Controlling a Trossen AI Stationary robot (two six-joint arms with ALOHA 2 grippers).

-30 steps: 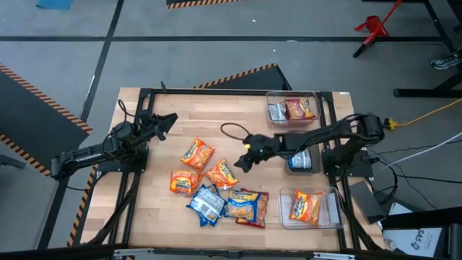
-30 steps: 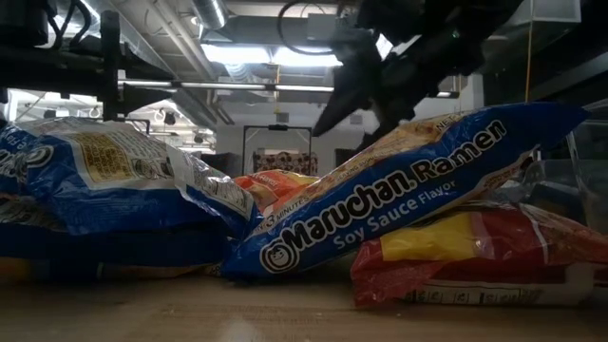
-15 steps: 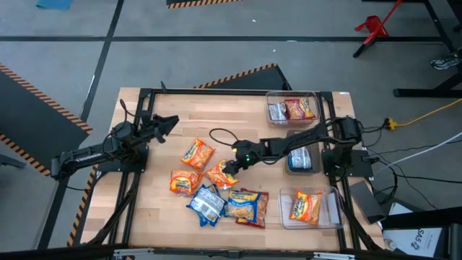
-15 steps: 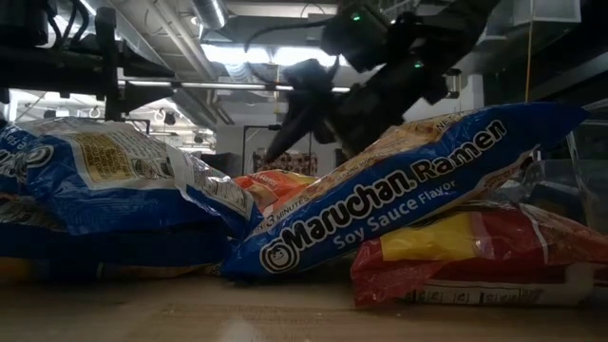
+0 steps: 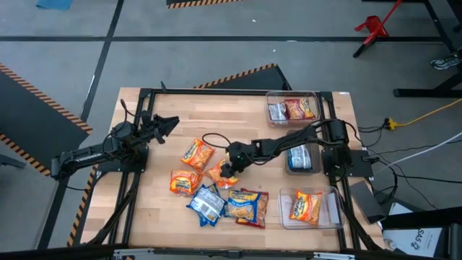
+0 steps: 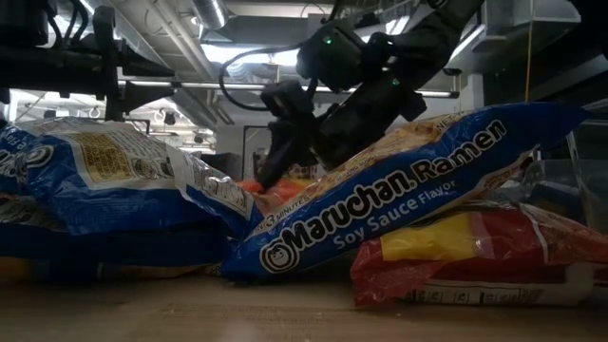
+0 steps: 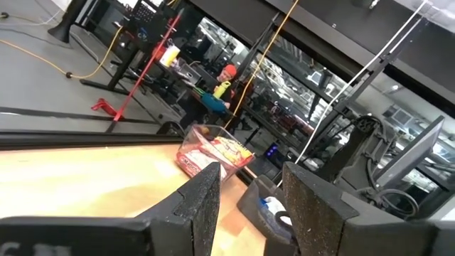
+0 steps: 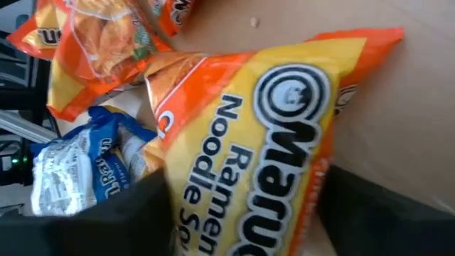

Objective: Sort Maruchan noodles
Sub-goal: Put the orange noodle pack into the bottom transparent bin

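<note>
Reaching lower than before, right tool (image 5: 225,170) astride orange packet (image 5: 219,174).

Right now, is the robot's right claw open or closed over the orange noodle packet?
Open. The right gripper has a finger on each side of the orange packet, not yet pinching it.

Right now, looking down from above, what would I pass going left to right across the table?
Left jaws → orange packet → right jaws over another orange packet → middle dark grey bin on the right side.
</note>
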